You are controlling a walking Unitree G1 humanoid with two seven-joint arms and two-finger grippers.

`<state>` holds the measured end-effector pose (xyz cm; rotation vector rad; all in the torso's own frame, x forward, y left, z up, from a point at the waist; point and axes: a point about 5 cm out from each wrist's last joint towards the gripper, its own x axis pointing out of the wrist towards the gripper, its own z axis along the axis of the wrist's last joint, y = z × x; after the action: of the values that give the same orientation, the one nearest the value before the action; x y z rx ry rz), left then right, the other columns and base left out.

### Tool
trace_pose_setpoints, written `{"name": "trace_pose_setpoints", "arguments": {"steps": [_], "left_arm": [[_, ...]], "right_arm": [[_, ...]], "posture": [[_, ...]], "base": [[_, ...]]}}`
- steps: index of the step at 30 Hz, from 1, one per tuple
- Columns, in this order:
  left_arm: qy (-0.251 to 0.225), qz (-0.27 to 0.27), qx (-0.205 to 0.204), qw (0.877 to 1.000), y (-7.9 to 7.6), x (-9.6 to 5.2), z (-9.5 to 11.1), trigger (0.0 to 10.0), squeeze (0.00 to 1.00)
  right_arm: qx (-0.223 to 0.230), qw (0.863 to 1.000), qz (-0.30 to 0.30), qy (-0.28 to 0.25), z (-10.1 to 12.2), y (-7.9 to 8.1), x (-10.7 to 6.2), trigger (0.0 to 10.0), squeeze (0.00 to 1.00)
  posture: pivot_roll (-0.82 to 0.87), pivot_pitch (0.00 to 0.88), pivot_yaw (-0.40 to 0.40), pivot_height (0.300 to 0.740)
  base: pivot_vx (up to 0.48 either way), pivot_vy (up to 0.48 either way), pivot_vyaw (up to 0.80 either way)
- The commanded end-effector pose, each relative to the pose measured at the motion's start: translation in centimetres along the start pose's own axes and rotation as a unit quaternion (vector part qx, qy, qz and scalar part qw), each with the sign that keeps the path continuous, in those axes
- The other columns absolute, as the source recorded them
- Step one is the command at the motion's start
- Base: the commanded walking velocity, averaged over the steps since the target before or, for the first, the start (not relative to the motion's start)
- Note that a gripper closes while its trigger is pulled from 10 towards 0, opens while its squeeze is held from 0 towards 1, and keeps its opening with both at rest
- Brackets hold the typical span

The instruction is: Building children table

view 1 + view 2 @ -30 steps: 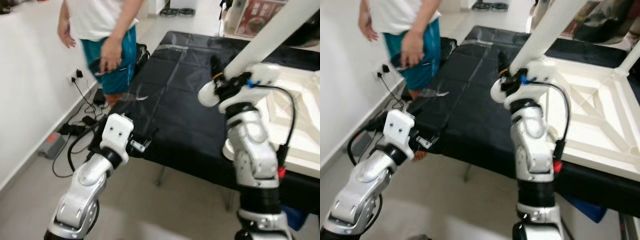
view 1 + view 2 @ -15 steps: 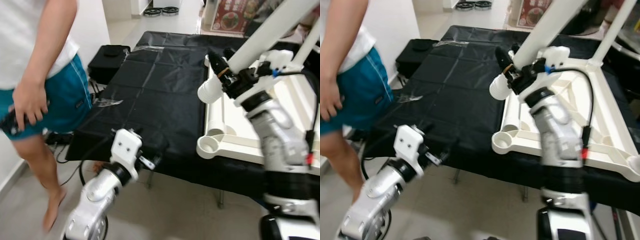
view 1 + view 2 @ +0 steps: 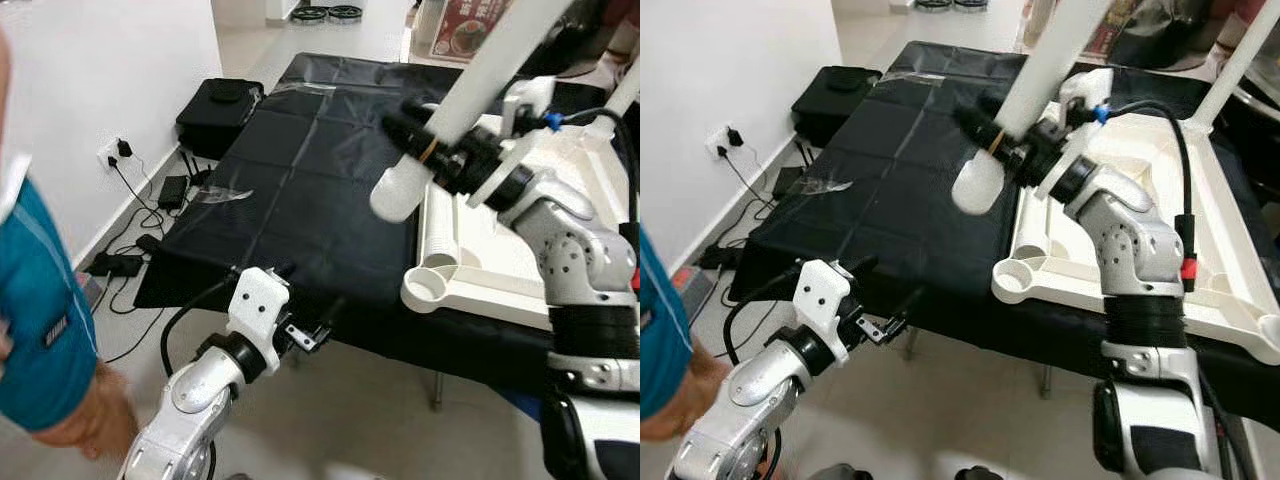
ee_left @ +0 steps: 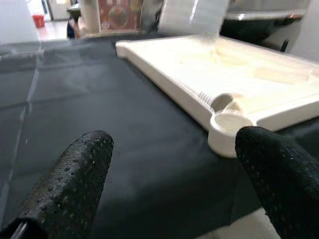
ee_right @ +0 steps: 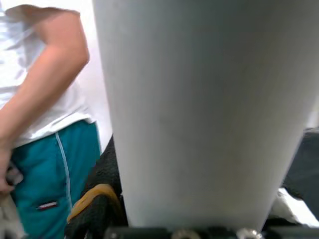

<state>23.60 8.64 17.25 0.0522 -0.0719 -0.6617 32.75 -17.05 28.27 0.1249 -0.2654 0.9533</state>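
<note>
Held the white table leg (image 3: pixel 470 95) in the right gripper (image 3: pixel 425 140), fingers clamped on it, long axis slanting, rounded end pointing down-left over the black sheet (image 3: pixel 300 190), beside the upturned white tabletop (image 3: pixel 500 290). Kept the left gripper (image 3: pixel 310 305) low at the sheet's near edge, fingers (image 4: pixel 75 181) apart. Person (image 3: pixel 40 340) at left.

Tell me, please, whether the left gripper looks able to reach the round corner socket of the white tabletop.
Probably yes: the left gripper, jaws open, faces the corner socket across bare black sheet, with nothing between.
</note>
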Motion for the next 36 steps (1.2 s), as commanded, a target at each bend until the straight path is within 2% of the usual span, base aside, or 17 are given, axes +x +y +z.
{"name": "trace_pose_setpoints", "arguments": {"steps": [1,2,3,4,5,6,9,11,13,22,27,29,31,35,36], "left_arm": [[0.011,-0.013,-0.002,1.000,-0.1,-0.1,0.0,10.0,0.00],[0.021,-0.032,0.009,0.999,-0.1,0.2,0.0,10.0,0.00],[0.021,-0.032,0.009,0.999,-0.1,0.2,0.0,10.0,0.00],[0.032,-0.050,0.019,0.998,0.0,0.4,0.0,10.0,0.00],[0.032,-0.050,0.019,0.998,0.0,0.4,0.0,10.0,0.00],[0.037,-0.066,0.032,0.997,0.0,0.9,0.0,10.0,0.00],[0.035,-0.074,0.039,0.996,0.0,1.5,0.2,10.0,0.00],[0.032,-0.093,0.046,0.994,0.0,2.9,0.5,10.0,0.00],[0.035,-0.096,0.045,0.994,0.0,3.6,0.5,10.0,0.00],[0.052,-0.097,0.051,0.993,0.4,4.4,-0.4,10.0,0.00],[0.048,-0.094,0.052,0.993,0.7,5.5,-0.4,10.0,0.00],[0.048,-0.094,0.052,0.993,0.7,5.5,-0.4,10.0,0.00],[0.041,-0.101,0.056,0.992,0.8,6.6,-0.1,10.0,0.00],[0.037,-0.106,0.057,0.992,0.7,7.0,0.0,10.0,0.00],[0.028,-0.112,0.061,0.991,0.5,7.2,0.3,4.3,0.00]], "right_arm": [[0.002,1.000,0.017,0.007,-0.5,0.8,0.3,10.0,0.00],[0.001,1.000,0.008,0.026,-2.1,1.5,0.1,10.0,0.00],[0.001,1.000,0.008,0.026,-2.1,1.5,0.1,10.0,0.00],[0.012,0.999,0.014,0.037,-3.5,2.5,0.1,10.0,0.00],[0.012,0.999,0.014,0.037,-3.5,2.5,0.1,10.0,0.00],[0.025,0.998,0.029,0.043,-4.4,3.7,0.3,10.0,0.00],[0.037,0.997,0.042,0.044,-4.9,4.5,0.6,10.0,0.00],[0.049,0.996,0.061,0.047,-5.6,5.4,1.1,10.0,0.00],[0.054,0.995,0.071,0.052,-6.0,5.7,1.3,10.0,0.00],[0.063,0.994,0.076,0.039,-6.0,6.7,2.1,10.0,0.00],[0.063,0.994,0.074,0.039,-6.1,7.0,2.2,10.0,0.00],[0.063,0.994,0.074,0.039,-6.1,7.0,2.2,10.0,0.00],[0.065,0.994,0.080,0.041,-6.3,7.5,2.3,10.0,0.00],[0.064,0.994,0.081,0.045,-6.5,7.6,2.3,10.0,0.00],[0.063,0.994,0.080,0.046,-6.6,7.7,2.2,10.0,0.00]], "posture": [[0.14,0.130,-0.061,0.740],[0.14,0.110,-0.062,0.740],[0.14,0.110,-0.062,0.740],[0.14,0.101,-0.062,0.740],[0.14,0.101,-0.062,0.740],[0.14,0.092,-0.056,0.740],[0.14,0.081,-0.054,0.740],[0.14,0.063,-0.054,0.740],[0.14,0.055,-0.057,0.740],[0.14,0.042,-0.060,0.740],[0.14,0.034,-0.061,0.740],[0.14,0.034,-0.061,0.740],[0.14,0.033,-0.058,0.740],[0.14,0.035,-0.052,0.740],[0.14,0.038,-0.052,0.740]], "base": [[0.000,0.000,0.00],[0.000,0.000,0.00],[0.000,0.000,0.00],[0.000,0.000,0.00],[0.000,0.000,0.00],[0.000,0.000,0.00],[0.000,0.000,0.00],[0.000,0.000,0.00],[0.000,0.000,0.00],[0.000,0.000,0.00],[0.000,0.000,0.00],[0.000,0.000,0.00],[0.000,0.000,0.00],[0.000,0.000,0.00],[0.000,0.000,0.00]]}}
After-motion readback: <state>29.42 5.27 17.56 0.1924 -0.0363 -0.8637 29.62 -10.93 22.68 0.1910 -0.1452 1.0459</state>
